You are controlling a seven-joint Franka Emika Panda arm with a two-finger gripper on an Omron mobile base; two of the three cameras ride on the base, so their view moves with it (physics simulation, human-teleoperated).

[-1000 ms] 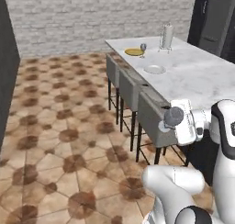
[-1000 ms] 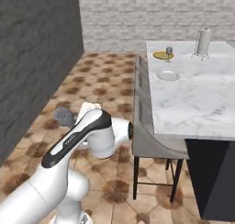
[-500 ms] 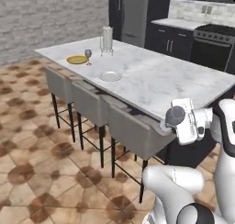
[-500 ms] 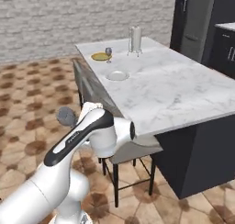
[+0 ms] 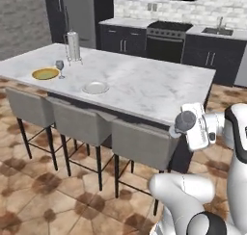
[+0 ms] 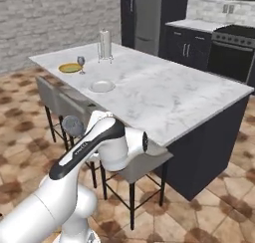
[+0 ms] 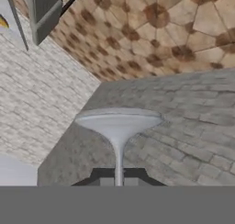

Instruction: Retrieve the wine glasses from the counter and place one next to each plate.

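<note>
My gripper [image 5: 177, 129] is shut on the stem of a grey-tinted wine glass [image 5: 185, 120], held in the air off the near corner of the marble island [image 5: 144, 87]. In the hand view the stem runs down between the fingertips [image 7: 104, 180] and the glass [image 7: 118, 123] flares out above them. From the right base view the held glass [image 6: 72, 126] hangs beside the stools. A second wine glass [image 5: 60, 65] stands upright next to the yellow plate [image 5: 45, 74]. The white plate [image 5: 95, 87] lies alone further along. The counter [image 5: 212, 32] with its sink is at the back.
Three grey stools [image 5: 82, 125] line the island's near side, close to the arm. A paper-towel roll [image 5: 73, 46] stands behind the yellow plate. Black cabinets, a stove [image 5: 166, 34] and a tall fridge [image 5: 79, 10] line the back wall.
The whole picture has swung round with the base: the island now lies broadside, with the back cabinets in sight. The gripper keeps its hold on the glass.
</note>
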